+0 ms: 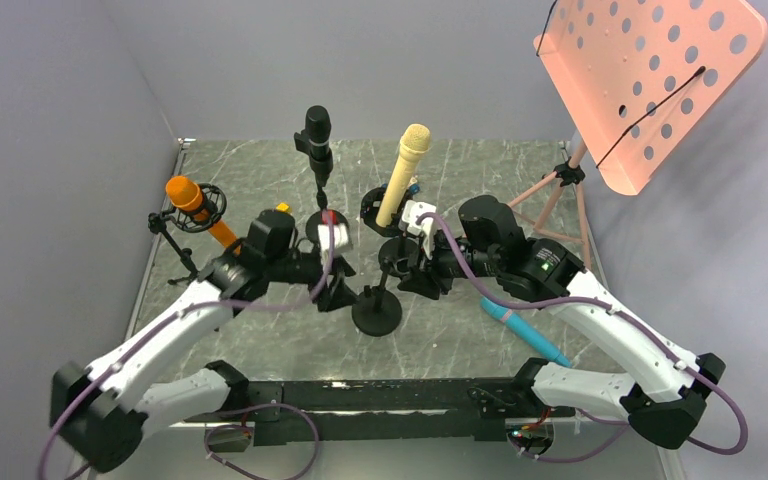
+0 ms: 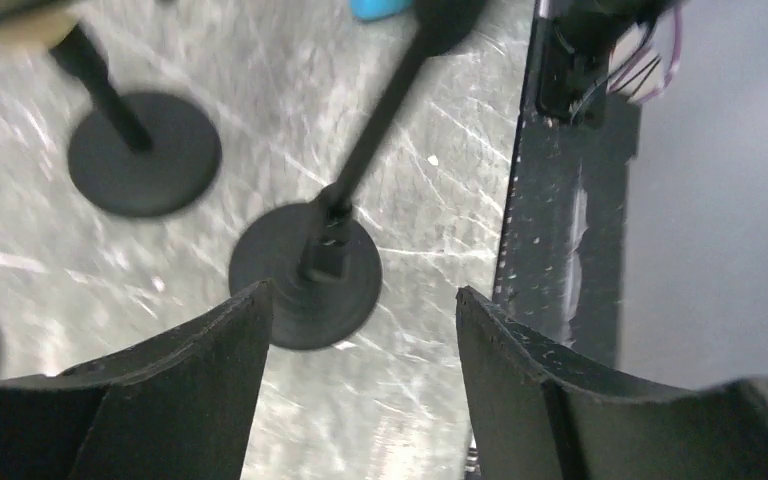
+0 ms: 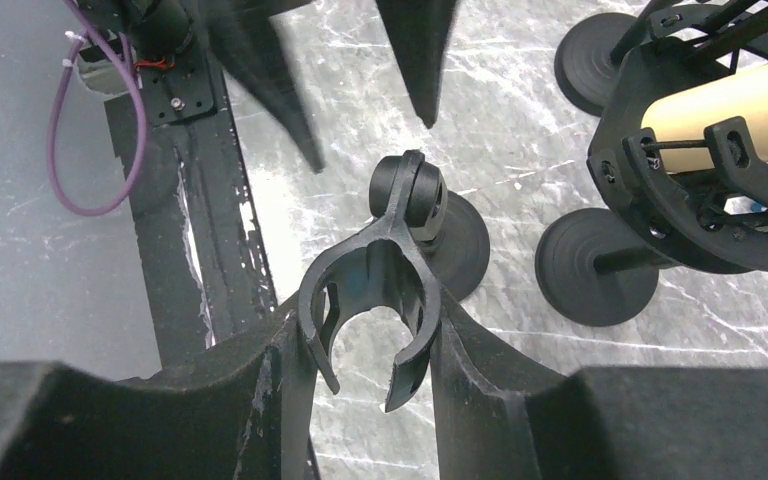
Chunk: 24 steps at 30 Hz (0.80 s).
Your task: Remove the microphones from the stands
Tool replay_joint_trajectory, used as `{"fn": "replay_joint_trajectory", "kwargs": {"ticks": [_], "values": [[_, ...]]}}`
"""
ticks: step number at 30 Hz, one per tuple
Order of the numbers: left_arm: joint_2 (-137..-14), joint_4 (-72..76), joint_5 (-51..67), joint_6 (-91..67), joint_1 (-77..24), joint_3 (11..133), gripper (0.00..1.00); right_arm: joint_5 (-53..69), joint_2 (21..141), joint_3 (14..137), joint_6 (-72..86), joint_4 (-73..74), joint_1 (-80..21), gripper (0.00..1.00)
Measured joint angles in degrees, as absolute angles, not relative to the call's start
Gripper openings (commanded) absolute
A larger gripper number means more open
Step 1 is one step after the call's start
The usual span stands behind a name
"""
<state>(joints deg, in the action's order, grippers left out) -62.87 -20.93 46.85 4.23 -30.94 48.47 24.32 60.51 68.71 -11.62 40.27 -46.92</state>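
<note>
Flat on the marble table [image 1: 260, 162], lower right of centre in the overhead view: the teal microphone [image 1: 521, 328], off the stand [image 1: 377, 311] and partly tucked under the right forearm [image 1: 610, 325]. Well apart from the right gripper [image 1: 407, 270], down and to the right of it in the frame. Farther still from the left gripper [image 1: 339, 290], over on the other side of the stand.

Not clear from above, plain in the right wrist view: fingers [image 3: 260, 385] pressed against both outer sides of the empty U-shaped clip [image 3: 370, 290] atop the stand, lower centre of the frame, so clamped on the clip. Upper right there, a cream microphone [image 3: 730, 100] in its shock mount, near but not touching the fingers.

In the left wrist view: fingers [image 2: 200, 370] spread wide apart, gripping nothing, with the round base [image 2: 305, 275] and its leaning rod framed between them. A blurred sliver of teal at the top edge, centre.

Only from above: an orange microphone [image 1: 188, 194] at left, a black microphone [image 1: 317, 133] at upper centre, a pink music stand [image 1: 650, 80] at upper right.
</note>
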Motion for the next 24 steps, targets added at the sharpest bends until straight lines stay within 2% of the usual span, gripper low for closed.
{"fn": "replay_joint_trajectory", "kwargs": {"ticks": [1,2,4,6,11,19,24], "values": [[-59.6,-21.1,42.9,8.9,-33.8,48.1,0.8,24.3,60.4,68.7,-11.6,40.3,-46.9,0.02],[-56.4,-20.8,39.4,13.5,-37.2,47.3,0.96,24.3,60.4,68.6,-11.6,40.3,-46.9,0.02],[-52.1,-19.5,33.3,20.9,-43.7,45.3,0.99,24.2,60.3,68.5,-11.6,40.2,-46.9,0.02],[-50.3,-18.5,28.1,26.1,-47.3,43.6,0.99,24.2,60.3,68.5,-11.6,40.1,-46.9,0.02],[-54.2,-10.6,14.7,37.0,-48.9,37.9,0.97,24.2,60.3,68.5,-11.6,40.1,-46.9,0.02],[-56.1,-4.3,7.7,46.3,-54.3,34.6,0.89,24.1,60.3,68.5,-11.6,40.1,-46.9,0.02],[-56.9,0.1,3.9,49.1,-57.6,33.2,0.81,24.1,60.3,68.5,-11.5,40.0,-46.9,0.02]]}}
